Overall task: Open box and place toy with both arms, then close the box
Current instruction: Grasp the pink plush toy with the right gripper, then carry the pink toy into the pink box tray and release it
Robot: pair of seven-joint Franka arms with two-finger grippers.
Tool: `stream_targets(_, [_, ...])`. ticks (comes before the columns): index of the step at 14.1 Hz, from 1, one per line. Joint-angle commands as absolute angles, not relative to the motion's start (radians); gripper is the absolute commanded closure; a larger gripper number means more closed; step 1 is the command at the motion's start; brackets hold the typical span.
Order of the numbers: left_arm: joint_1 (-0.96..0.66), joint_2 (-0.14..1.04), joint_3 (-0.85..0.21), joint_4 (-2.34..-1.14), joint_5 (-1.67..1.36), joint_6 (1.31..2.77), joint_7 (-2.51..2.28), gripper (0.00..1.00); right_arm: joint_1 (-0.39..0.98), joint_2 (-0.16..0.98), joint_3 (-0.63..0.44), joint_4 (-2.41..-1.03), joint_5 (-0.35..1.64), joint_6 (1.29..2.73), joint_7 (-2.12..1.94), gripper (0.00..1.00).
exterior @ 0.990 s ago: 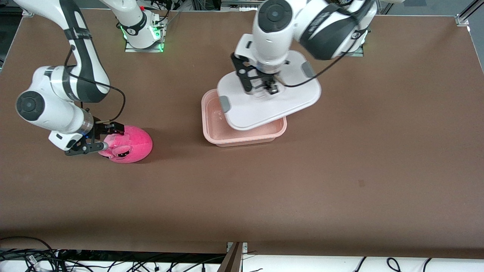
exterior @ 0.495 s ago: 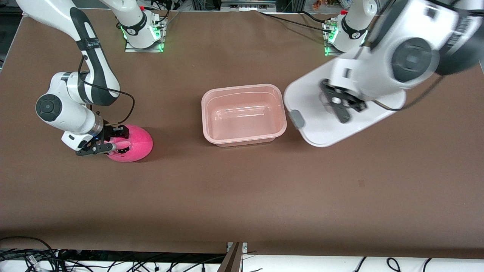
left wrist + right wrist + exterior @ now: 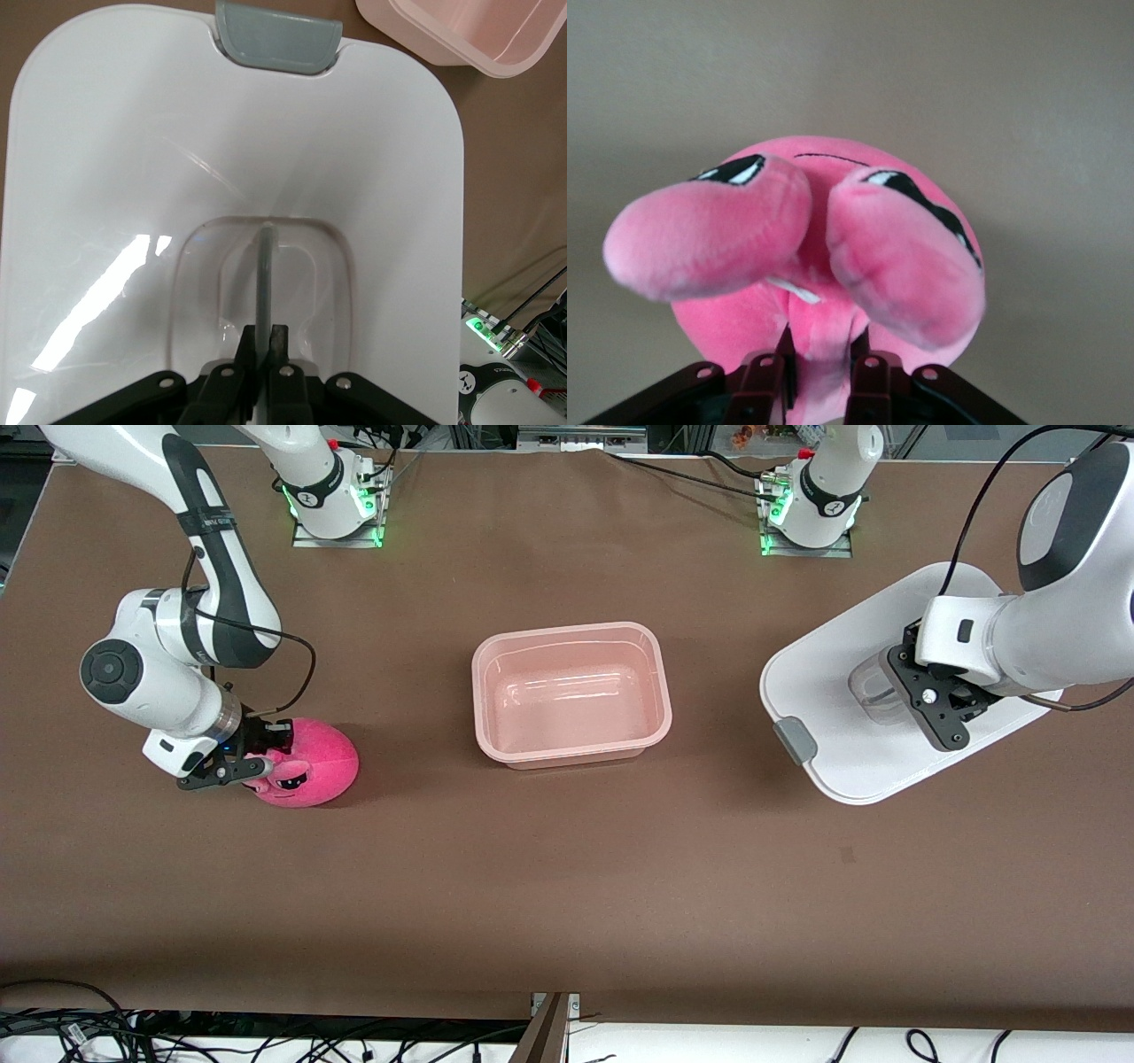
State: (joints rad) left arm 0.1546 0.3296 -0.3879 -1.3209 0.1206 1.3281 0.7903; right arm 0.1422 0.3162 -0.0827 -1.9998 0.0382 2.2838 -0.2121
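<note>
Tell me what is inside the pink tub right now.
Nothing: the pink tub stands open and only its bare glossy floor shows. Its white lid is held by the left claw toward the left arm's end of the table; the table under the lid is hidden.

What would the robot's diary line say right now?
left gripper: shut on lid handle | right gripper: pinching toy | box: open

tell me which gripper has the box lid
The left gripper, shut on the white lid's centre handle at its own end of the table. The right gripper is pinching the pink toy instead.
</note>
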Motion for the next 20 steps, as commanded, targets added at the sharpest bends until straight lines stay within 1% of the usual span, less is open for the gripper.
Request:
stream_targets(1, [0.141, 0.345, -0.403, -1.293, 0.15, 1.327, 0.795, 1.0, 0.138, 0.272, -0.061, -1.98, 0.038, 2.241, -0.241, 1.0])
stream_targets(4, [0.141, 0.345, -0.405, -1.29, 0.15, 1.327, 0.804, 1.0, 0.141, 0.255, -0.032, -1.901, 0.034, 2.165, -0.299, 1.0])
stream_targets(7, [0.141, 0.347, -0.405, -1.272, 0.15, 1.327, 0.804, 1.0, 0.156, 0.265, 0.011, -1.729, 0.031, 1.978, -0.356, 1.0])
stream_targets(9, [0.141, 0.345, -0.41, -1.272, 0.15, 1.325, 0.804, 1.0, 0.224, 0.275, 0.028, -1.637, 0.025, 1.875, -0.438, 1.0])
stream_targets(12, [0.141, 0.345, -0.408, -1.272, 0.149, 1.325, 0.804, 1.0, 0.351, 0.279, 0.029, -1.594, -0.038, 1.852, -0.584, 1.0])
stream_targets(13, [0.141, 0.347, -0.408, -1.272, 0.149, 1.325, 0.804, 1.0, 0.401, 0.279, 0.029, -1.568, -0.069, 1.827, -0.633, 1.0])
stream_targets(15, [0.14, 0.347, -0.41, -1.272, 0.147, 1.325, 0.802, 1.0, 0.475, 0.281, 0.037, -1.499, -0.06, 1.746, -0.687, 1.0])
stream_targets(18, [0.141, 0.345, -0.41, -1.272, 0.144, 1.324, 0.802, 1.0, 0.59, 0.284, 0.058, -1.494, -0.043, 1.73, -0.732, 1.0])
stream_targets(20, [0.141, 0.345, -0.41, -1.272, 0.143, 1.324, 0.802, 1.0, 0.667, 0.308, 0.058, -1.494, -0.049, 1.744, -0.727, 1.0])
